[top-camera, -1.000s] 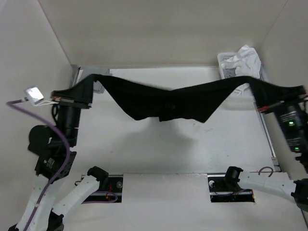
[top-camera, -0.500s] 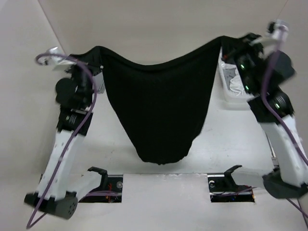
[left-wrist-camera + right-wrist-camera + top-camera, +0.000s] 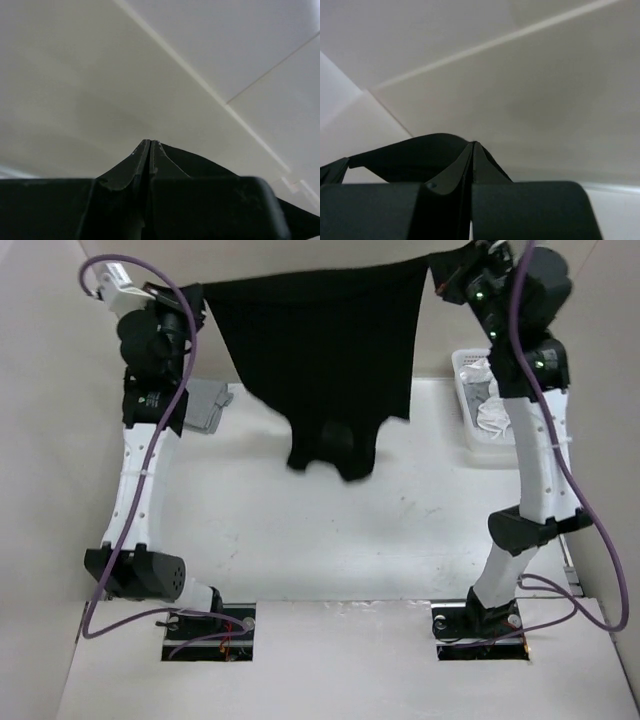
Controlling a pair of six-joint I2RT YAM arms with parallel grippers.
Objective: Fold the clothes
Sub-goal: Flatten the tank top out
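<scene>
So, left gripper [image 3: 192, 292], right gripper [image 3: 443, 267] both clamped on plain black soft T-shirt [image 3: 320, 350] held high; you jerk, corner slips.

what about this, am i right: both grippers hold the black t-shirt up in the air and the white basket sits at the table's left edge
Not quite: the white basket sits at the right edge of the table, as the top external view shows. The left gripper and right gripper do hold the black T-shirt up in the air.
</scene>
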